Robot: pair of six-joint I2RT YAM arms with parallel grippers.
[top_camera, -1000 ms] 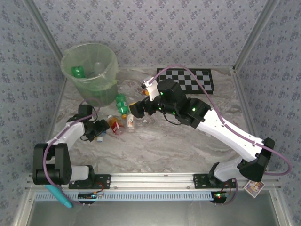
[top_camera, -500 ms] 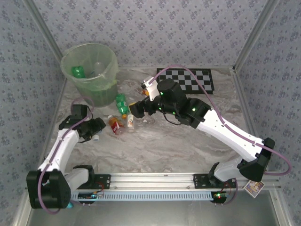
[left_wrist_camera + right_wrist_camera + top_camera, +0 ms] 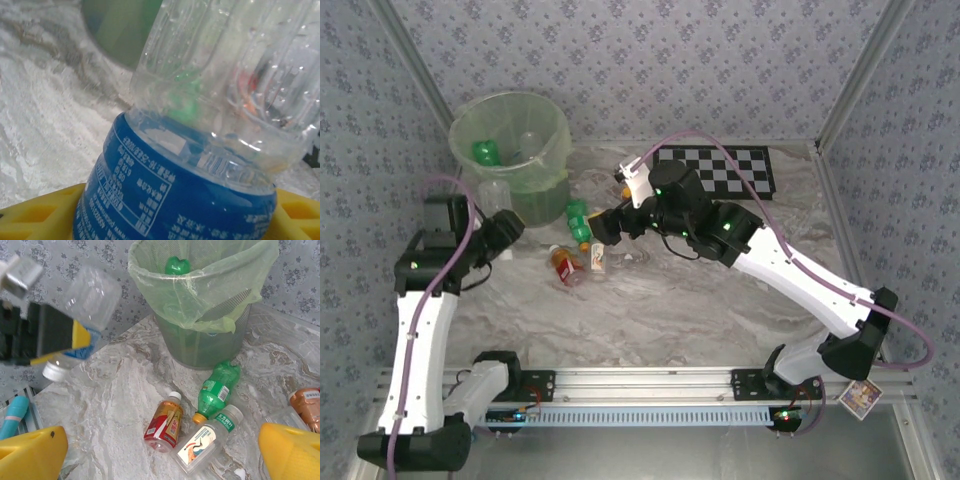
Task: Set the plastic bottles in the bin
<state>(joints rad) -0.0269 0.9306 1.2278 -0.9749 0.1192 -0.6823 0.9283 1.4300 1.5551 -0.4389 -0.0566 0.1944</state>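
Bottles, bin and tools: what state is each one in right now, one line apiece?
left tool: shut on the blue-label bottle, held in the air.
right tool: open, empty.
bin: upright, open top.
binned green bottle: inside the bin.
loose green bottle: lying down, capped.
red-label bottle: lying down, capped.
white-label bottle: lying down, capped.

Grey marbled table (image 3: 670,310) bearing the bin (image 3: 535,195), a checkerboard (image 3: 740,175), 1 green bottle (image 3: 579,222), 1 red-labelled bottle (image 3: 564,266), 1 white-labelled bottle (image 3: 599,260).
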